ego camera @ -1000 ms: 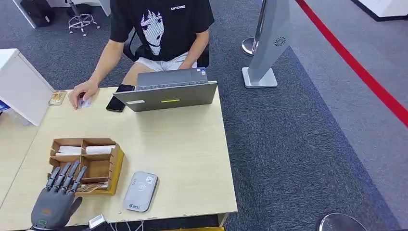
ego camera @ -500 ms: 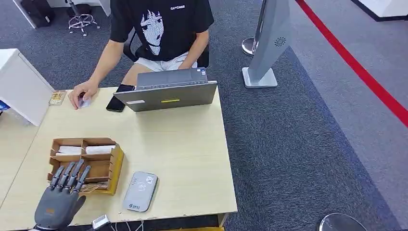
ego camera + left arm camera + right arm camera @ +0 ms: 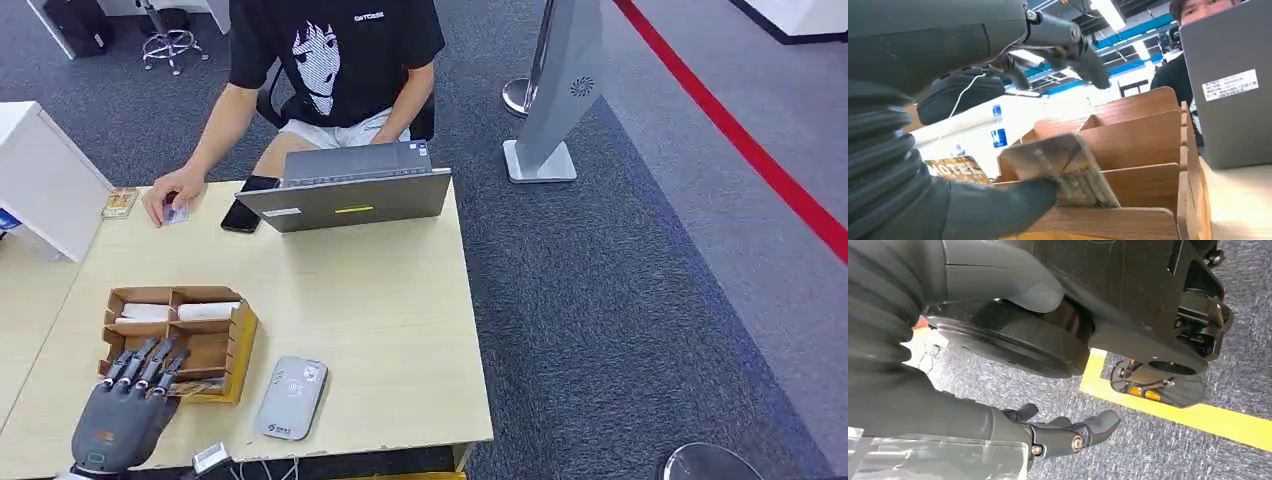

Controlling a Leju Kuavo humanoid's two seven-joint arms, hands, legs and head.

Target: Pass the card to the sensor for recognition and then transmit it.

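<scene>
Early yet: pick-up stage, by my reading. Left robot hand (image 3: 128, 415) sits at the near-left corner of the table (image 3: 380, 300), fingers reaching into the front slot of the cardboard card organiser (image 3: 240, 345). Left wrist view: thumb (image 3: 1013, 210) presses against a card (image 3: 1068, 172) standing tilted in that front compartment, while the dark fingers (image 3: 1083, 55) are spread above it, apart from the card. So the card is touched but not clearly pinched; I cannot call it gripped, and it is not out of the box. White cards lie in the rear slots of the organiser.

Card reader (image 3: 291, 398), grey with a contactless mark, lies flat just beside the organiser at its 3 o'clock, nothing on it. A laptop (image 3: 345, 198) stands at the table's 12 o'clock edge, a person (image 3: 330, 60) seated behind it, one hand (image 3: 172, 192) resting on a small card at 11 o'clock, a black phone (image 3: 242, 214) near it.

Right robot hand (image 3: 1068, 435) hangs low over carpet, fingers loosely curled, holding nothing.

Left to do, as I judge: close on the card, lift it free, present it to the reader, then hand it across to the person. None of these appears done.
</scene>
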